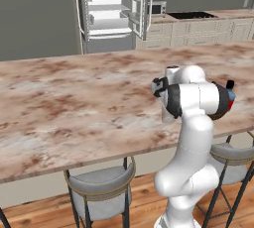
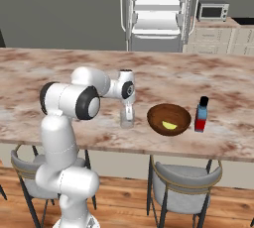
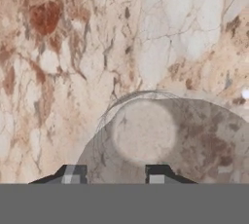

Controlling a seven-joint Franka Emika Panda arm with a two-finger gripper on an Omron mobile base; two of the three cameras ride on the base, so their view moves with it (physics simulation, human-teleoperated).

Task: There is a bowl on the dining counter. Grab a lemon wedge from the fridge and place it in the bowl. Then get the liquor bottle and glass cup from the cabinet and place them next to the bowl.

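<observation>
No readable writing or brand marks anywhere, not on the liquor bottle (image 2: 201, 114) and not on the microwave (image 2: 213, 11) back on the wall counter.

The gripper (image 2: 128, 116) points straight down over the glass cup (image 2: 127, 118), a short clear cylinder standing upright on the dining counter (image 2: 59, 71). In the hand view the two dark fingertips (image 3: 73, 174) sit apart at the bottom edge, straddling the near side of the cup's (image 3: 160, 140) round rim. Spread a bit, but I honestly can't tell if the pads touch the glass or stand clear of it.

Just to the cup's right in the right base view is the bowl (image 2: 169, 118), round, shallow, dark wood, with the pale-yellow lemon wedge (image 2: 169, 125) lying inside. The bottle stands upright just beyond the bowl, red lower body, blue top, black cap. All three sit in a row near the stool-side edge of the counter.

The counter is polished beige stone with rusty veining, and there's lots of open slab toward the far side. Metal stools (image 2: 184, 185) with grey seats tuck under the near edge. The fridge (image 2: 158, 11) stands behind with doors open, white shelves showing.
</observation>
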